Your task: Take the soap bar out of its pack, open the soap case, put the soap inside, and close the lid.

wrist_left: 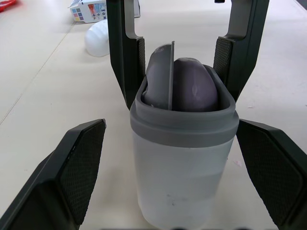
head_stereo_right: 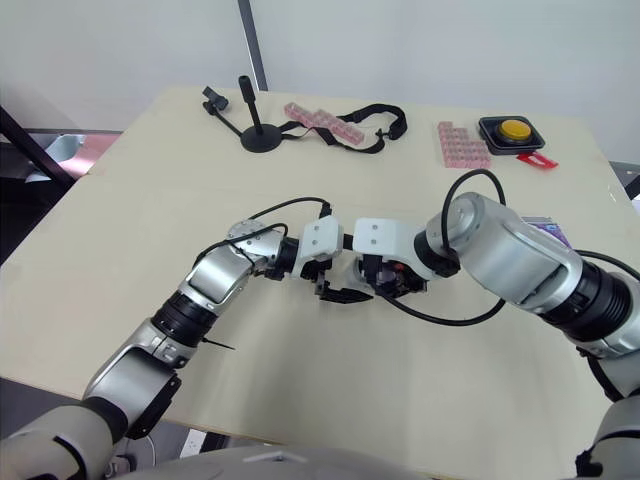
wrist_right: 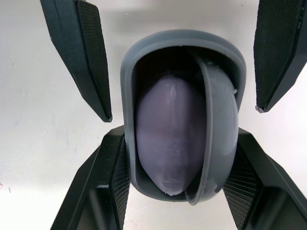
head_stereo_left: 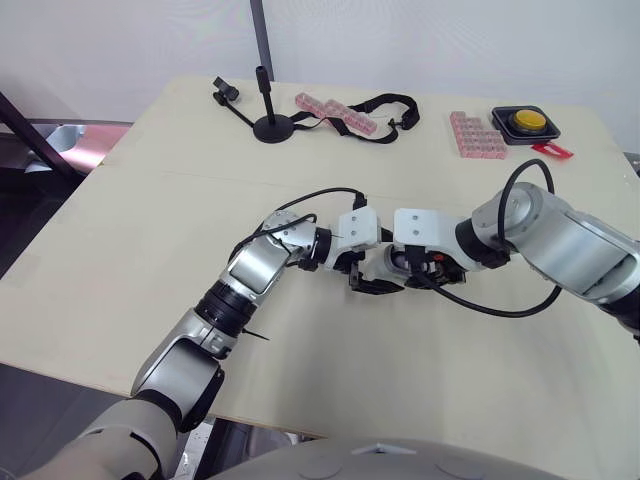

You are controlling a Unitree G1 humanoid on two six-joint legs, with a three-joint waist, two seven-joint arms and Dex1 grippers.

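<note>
The soap case (wrist_left: 182, 158), translucent with a grey rim, is held up over the middle of the table with its mouth facing my right wrist camera. The purple soap bar (wrist_right: 168, 134) sits inside it. The grey lid (wrist_left: 163, 76) stands edge-on in the mouth, beside the soap, leaving the case open. My right gripper (wrist_right: 177, 143) is shut on the soap case, its pads (wrist_left: 225, 52) pressed against both sides near the rim. My left gripper (wrist_left: 170, 127) is open, with a finger on each side of the case's closed end and a gap to the case on both sides.
The soap's printed pack (head_stereo_right: 545, 230) lies to the right, behind my right forearm, with a white object (wrist_left: 98, 38) next to it. At the back of the table stand a black stand (head_stereo_left: 272, 125), a strap (head_stereo_left: 385, 108), pink blocks (head_stereo_left: 478, 135) and a yellow button (head_stereo_left: 527, 122).
</note>
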